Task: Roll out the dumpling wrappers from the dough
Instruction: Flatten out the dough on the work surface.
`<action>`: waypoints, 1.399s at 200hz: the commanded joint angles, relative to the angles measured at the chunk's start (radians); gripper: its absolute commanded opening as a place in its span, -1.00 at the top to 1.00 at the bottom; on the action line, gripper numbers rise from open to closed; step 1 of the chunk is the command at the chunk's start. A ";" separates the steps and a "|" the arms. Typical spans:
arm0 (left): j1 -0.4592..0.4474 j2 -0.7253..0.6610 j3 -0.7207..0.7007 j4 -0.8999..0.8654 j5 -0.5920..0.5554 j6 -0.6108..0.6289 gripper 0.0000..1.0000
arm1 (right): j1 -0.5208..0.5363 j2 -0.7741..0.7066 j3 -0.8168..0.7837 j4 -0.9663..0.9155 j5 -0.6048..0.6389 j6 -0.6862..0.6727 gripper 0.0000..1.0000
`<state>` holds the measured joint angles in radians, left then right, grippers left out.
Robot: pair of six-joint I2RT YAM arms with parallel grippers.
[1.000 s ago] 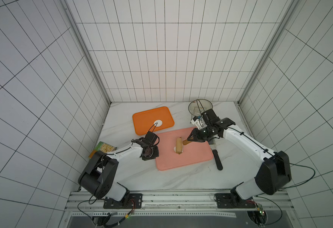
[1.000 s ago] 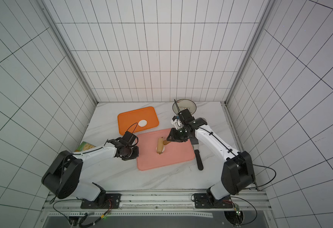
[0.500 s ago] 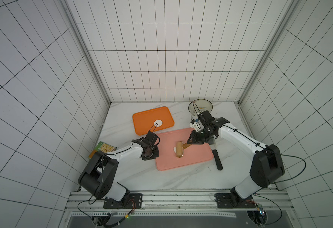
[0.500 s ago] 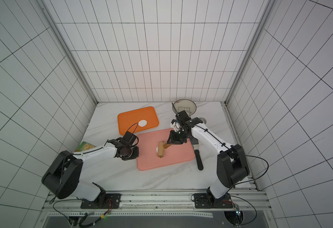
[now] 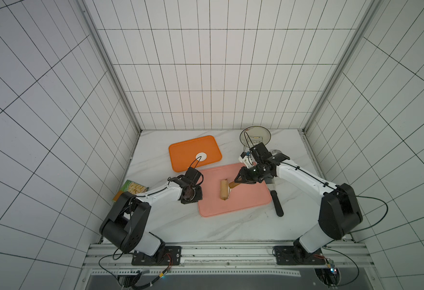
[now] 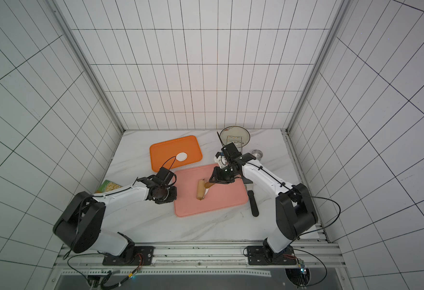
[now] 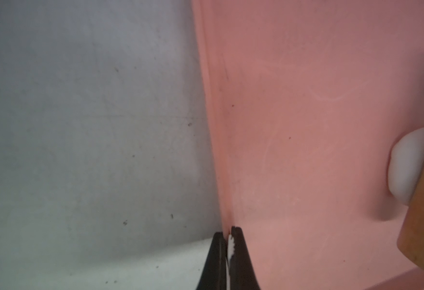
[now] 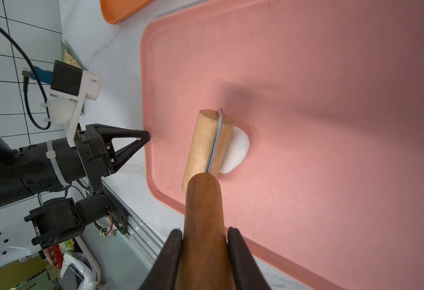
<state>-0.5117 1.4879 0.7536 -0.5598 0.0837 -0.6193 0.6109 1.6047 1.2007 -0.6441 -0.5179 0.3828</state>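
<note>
Since a second ago, the wooden roller (image 5: 223, 190) has been pushed a little to the left and nearer on the pink tray (image 5: 243, 203). The dough (image 8: 236, 150) lies left of the middle of that tray and is now mostly covered by the roller. Only a thick white lump is seen sticking out from under it on both sides. So a rolling stroke is judged to be under way. The dough is not yet flat, and more strokes will likely be needed. One finished dumpling wrapper (image 5: 201, 156) is laid on the orange tray (image 5: 180, 153), far and left of the pink one.

The roller's brown handle is clamped between the fingers of the right gripper (image 8: 204, 231). The left gripper (image 7: 227, 229) is closed tight at the left rim of the pink tray. The rim seems to be pinched between its fingers, so the tray is likely being held still.
</note>
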 commanded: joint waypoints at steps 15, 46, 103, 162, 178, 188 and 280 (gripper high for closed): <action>-0.008 0.000 0.027 0.006 -0.017 0.029 1.00 | -0.044 0.006 -0.136 -0.009 0.316 0.018 1.00; -0.007 -0.003 0.025 0.003 -0.015 0.026 1.00 | -0.052 -0.040 -0.165 -0.005 0.370 0.017 1.00; -0.008 -0.005 0.024 0.003 -0.011 0.023 1.00 | -0.012 0.034 -0.177 0.067 0.339 0.047 1.00; -0.008 -0.008 0.022 0.005 -0.012 0.021 1.00 | -0.008 0.056 -0.189 0.118 0.338 0.057 1.00; -0.008 -0.005 0.027 0.001 -0.013 0.020 1.00 | 0.000 0.067 -0.191 0.142 0.337 0.066 1.00; -0.008 -0.006 0.026 0.003 -0.012 0.018 1.00 | 0.007 0.073 -0.194 0.156 0.336 0.070 1.00; -0.007 -0.005 0.031 -0.003 -0.033 0.012 1.00 | 0.017 -0.042 -0.122 0.206 0.205 0.090 1.00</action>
<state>-0.5148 1.4879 0.7555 -0.5629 0.0742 -0.6212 0.6483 1.6005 1.0771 -0.3161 -0.4652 0.5018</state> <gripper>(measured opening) 0.049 0.292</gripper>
